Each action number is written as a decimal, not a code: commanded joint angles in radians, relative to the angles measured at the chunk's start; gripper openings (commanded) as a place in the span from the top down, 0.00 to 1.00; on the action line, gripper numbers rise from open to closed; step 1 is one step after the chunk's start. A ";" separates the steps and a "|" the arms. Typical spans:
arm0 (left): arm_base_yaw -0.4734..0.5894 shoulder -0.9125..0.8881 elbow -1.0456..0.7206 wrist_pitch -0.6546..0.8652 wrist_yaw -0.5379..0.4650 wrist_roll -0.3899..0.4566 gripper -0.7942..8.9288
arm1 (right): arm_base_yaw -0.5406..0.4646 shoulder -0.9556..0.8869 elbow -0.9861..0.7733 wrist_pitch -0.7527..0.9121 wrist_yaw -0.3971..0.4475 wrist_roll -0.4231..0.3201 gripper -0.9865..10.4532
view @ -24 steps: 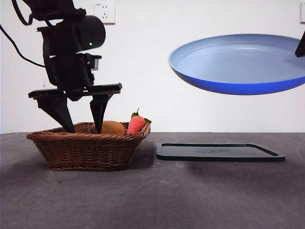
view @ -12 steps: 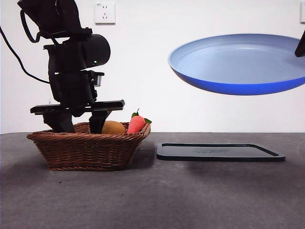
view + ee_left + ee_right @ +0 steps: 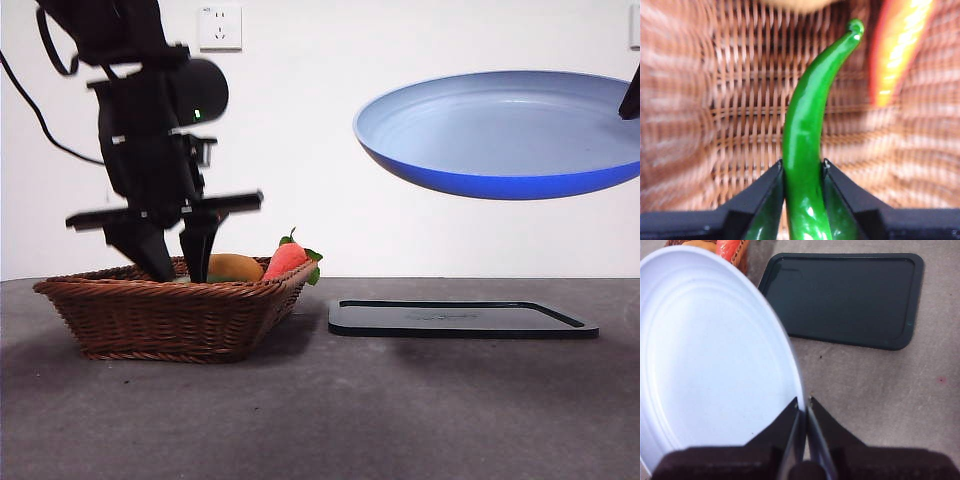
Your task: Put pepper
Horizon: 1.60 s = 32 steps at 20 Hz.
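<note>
The glossy green pepper (image 3: 807, 125) lies over the woven bottom of the brown wicker basket (image 3: 160, 315), its tip pointing away from the wrist. My left gripper (image 3: 802, 172) is shut on the pepper's thick end. In the front view that gripper (image 3: 178, 272) reaches down into the basket, whose rim hides the pepper. My right gripper (image 3: 804, 407) is shut on the rim of the blue plate (image 3: 500, 150) and holds it high at the right. The plate's inside fills the left half of the right wrist view (image 3: 710, 355).
A tan potato (image 3: 235, 266) and a red-orange carrot (image 3: 285, 258) with green leaves lie in the basket's right part; the carrot (image 3: 895, 50) is beside the pepper's tip. A flat black tray (image 3: 460, 318) lies on the grey table under the plate.
My left gripper went down into the basket, its jaws closed in on the pepper, and it rose a little. The basket slid a little to the left. The plate has not moved.
</note>
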 commanded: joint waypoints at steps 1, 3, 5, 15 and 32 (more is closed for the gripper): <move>-0.006 -0.034 0.019 -0.002 0.007 0.004 0.83 | 0.001 0.004 0.013 0.016 -0.005 -0.002 0.91; -0.006 -0.073 0.019 -0.004 0.037 0.005 0.83 | 0.001 0.011 0.013 0.017 -0.005 -0.001 0.91; -0.010 -0.121 0.019 -0.004 0.118 0.005 0.83 | 0.001 0.032 0.013 0.017 -0.006 0.001 0.91; -0.214 -0.252 0.019 0.014 0.284 0.102 0.83 | 0.013 0.325 0.013 0.077 -0.112 0.142 0.91; -0.367 -0.086 0.019 0.092 0.183 0.145 0.69 | 0.107 0.362 0.013 0.098 -0.110 0.201 0.91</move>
